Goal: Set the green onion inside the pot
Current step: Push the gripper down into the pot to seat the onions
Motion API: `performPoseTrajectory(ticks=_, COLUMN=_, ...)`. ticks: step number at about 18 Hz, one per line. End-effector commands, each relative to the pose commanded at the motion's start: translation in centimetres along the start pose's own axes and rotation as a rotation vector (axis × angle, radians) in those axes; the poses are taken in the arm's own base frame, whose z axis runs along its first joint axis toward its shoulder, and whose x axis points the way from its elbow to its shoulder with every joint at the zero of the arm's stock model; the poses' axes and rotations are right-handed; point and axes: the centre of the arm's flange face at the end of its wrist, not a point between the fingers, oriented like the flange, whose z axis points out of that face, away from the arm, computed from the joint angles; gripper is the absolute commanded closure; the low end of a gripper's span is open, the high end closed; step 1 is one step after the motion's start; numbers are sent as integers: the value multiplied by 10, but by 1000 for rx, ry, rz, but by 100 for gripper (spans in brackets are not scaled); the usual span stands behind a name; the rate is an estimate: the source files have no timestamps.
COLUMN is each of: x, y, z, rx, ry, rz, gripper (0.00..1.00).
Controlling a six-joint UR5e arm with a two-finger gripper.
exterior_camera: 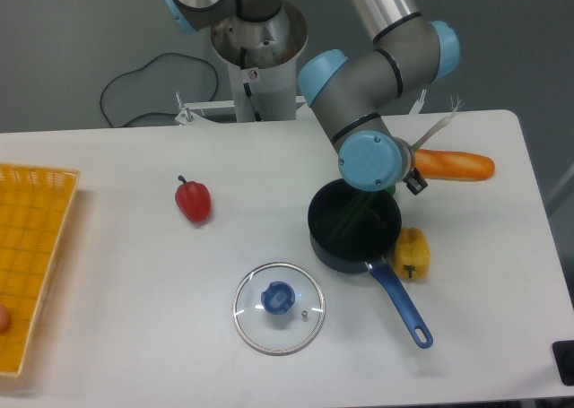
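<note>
A yellow basket (31, 256) sits at the tabletop's (134, 318) left edge. Toward the middle lies a red bell pepper (193, 200), and nearer the front edge a glass lid (279, 308) with a blue knob. Right of centre stands the pot (353, 226), handle pointing to the front right corner; the green onion (348, 218) slants inside it, stalks against the black interior. The gripper (381, 182) hangs over the pot's far rim, its fingers hidden by the wrist, so I cannot tell their state. A yellow bell pepper (412, 252) touches the pot's right side; a baguette (451, 164) lies near the right edge.
</note>
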Motion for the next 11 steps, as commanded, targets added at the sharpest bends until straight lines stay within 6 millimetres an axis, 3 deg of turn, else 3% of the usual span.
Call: performPoseTrajectory(ticks=11, x=-3, y=-9, z=-1, rx=9, ry=0, rz=5, gripper=79)
